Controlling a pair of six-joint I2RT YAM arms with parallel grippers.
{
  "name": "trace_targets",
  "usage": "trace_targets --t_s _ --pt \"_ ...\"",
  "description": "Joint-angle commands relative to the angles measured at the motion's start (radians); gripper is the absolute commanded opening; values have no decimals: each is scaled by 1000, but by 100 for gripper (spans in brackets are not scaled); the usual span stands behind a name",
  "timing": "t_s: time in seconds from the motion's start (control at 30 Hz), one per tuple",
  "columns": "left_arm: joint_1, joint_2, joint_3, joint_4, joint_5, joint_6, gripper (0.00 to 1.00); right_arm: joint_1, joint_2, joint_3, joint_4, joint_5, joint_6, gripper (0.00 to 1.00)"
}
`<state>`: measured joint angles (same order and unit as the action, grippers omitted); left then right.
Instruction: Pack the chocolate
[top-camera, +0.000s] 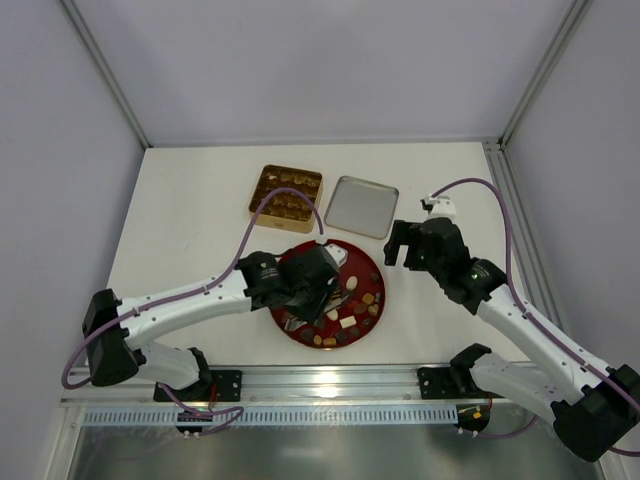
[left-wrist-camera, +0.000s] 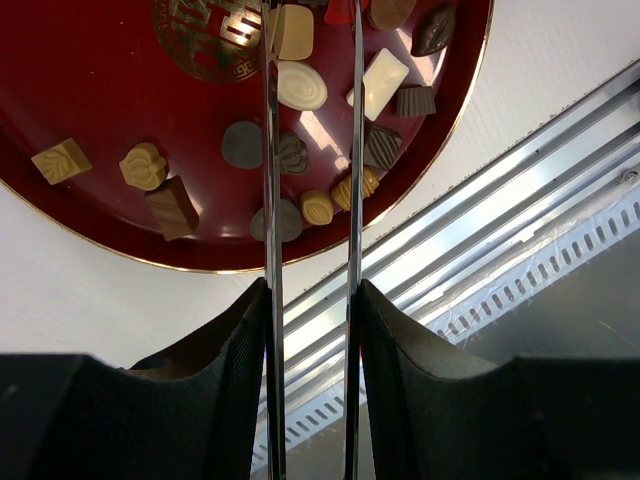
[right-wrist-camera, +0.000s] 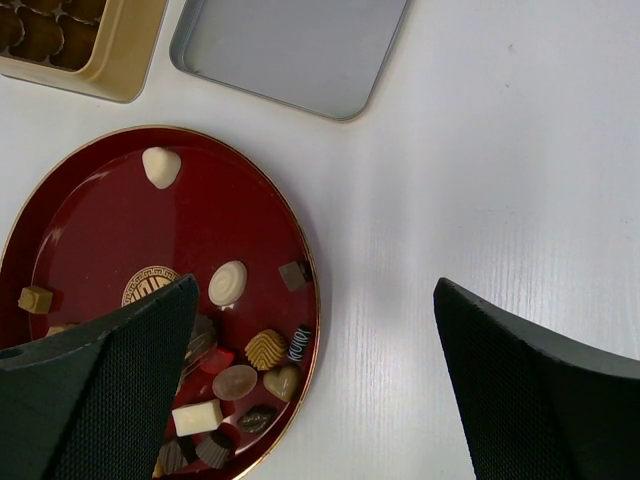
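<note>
Looks like the pick-up step to me: the left tool (left-wrist-camera: 312, 295) hangs over the plate (left-wrist-camera: 100, 120), clenched on a pair of thin metal tongs (left-wrist-camera: 271, 200) whose blades run parallel with a gap between them. The blade tips run out of the left wrist view. There's a red bit (left-wrist-camera: 340, 10) between them right at the edge, but I can't tell if it's pinched.

Most of the chocolate (left-wrist-camera: 302, 86) sits loose on the plate, bunched toward its near-right side. There are only empty brown slots in the gold tin (right-wrist-camera: 110, 75) just past the plate's far-left rim, with the lid (right-wrist-camera: 290, 45) lying beside it.

My guess for the next move: drop the blades around one piece, squeeze, lift, then carry it over the plate's far rim to a free slot.

The right tool (right-wrist-camera: 315, 290) is spread wide, holding nothing, above the counter (right-wrist-camera: 500, 200) just right of the plate.
</note>
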<state>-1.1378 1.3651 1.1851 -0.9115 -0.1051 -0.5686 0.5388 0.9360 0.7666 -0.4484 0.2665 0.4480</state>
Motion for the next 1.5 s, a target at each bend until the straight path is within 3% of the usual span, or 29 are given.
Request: trace_targets --t_s 0.0,0.8,1.2,1.47 --pt "-7 3 8 39 -19 4 39 -5 -16 -1 36 -4 0 100" --pt "-7 55 25 49 -38 19 38 -17 -19 -9 37 -7 -3 100" --pt "-5 48 44 42 -45 26 28 -19 -19 -10 39 -10 -3 100" --pt "-2 19 76 3 -108 35 28 -22 -19 -12 40 -15 1 100"
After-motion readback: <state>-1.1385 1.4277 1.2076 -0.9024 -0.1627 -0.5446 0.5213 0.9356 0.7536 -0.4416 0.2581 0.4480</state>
